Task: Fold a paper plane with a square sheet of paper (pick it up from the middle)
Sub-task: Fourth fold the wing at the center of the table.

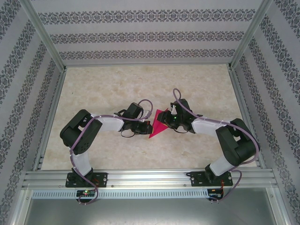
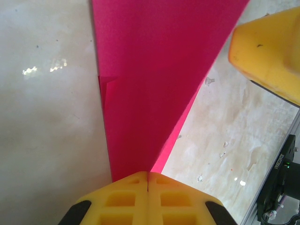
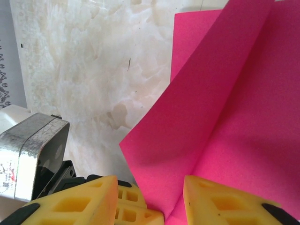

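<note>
**Now one hand is doing all the holding**

Over on the left, the left hand [image 2: 147, 180] is pinching the narrow end of the paper plane [image 2: 154, 84], its yellow fingers pressed flat together with the pink paper running out from between them. From there the paper is fanning wider toward the middle, a long crease running along it, and one folded layer is peeking out along its left edge. It is lying low over the pale counter [image 2: 42, 131], roughly midway between the two arms.

On the right, the right hand [image 3: 150, 187] is standing open: its two fingers are sitting apart on either side of the paper's crease, with pink showing in the gap and nothing being squeezed (a yellow finger [image 2: 267, 47] of it is also looming just beside the paper's wide end in the left wrist view).

As I read it, the risk is coming from that one-sided grip. With only the narrow end being held, the wide end is free to sag, swing or spring its folds open. If the right hand is closing off the crease, it is likely putting in a crooked fold or crumpling a wing. A pull from either arm could also be slipping or tearing the thin paper at the left pinch.
</note>
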You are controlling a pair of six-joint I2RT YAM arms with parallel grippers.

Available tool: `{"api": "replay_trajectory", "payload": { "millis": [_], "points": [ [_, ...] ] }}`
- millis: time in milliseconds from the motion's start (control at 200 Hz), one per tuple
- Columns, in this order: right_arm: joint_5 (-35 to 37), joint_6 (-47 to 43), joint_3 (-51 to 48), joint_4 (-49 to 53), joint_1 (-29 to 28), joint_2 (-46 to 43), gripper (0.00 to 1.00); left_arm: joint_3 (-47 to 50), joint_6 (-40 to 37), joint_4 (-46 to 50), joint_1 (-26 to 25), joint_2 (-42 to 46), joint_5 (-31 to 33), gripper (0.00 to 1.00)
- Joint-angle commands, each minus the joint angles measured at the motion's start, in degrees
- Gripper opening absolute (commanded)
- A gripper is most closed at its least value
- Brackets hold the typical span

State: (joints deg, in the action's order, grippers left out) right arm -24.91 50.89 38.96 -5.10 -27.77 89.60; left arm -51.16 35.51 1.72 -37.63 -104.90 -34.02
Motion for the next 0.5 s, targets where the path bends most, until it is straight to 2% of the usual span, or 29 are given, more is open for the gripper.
{"api": "replay_trajectory", "payload": {
  "millis": [0, 495],
  "points": [
    [1.52, -1.16, -0.71, 0.05, -0.44, -1.46, 0.43, 0.57, 0.77, -2.1, -0.17, 0.8, -0.83, 0.0],
    [3.08, -0.95, -1.43, 0.44, -0.44, -3.92, 0.45, 0.23, 0.92, -1.99, 0.18, 0.14, -1.45, 0.0]
  ]
}}
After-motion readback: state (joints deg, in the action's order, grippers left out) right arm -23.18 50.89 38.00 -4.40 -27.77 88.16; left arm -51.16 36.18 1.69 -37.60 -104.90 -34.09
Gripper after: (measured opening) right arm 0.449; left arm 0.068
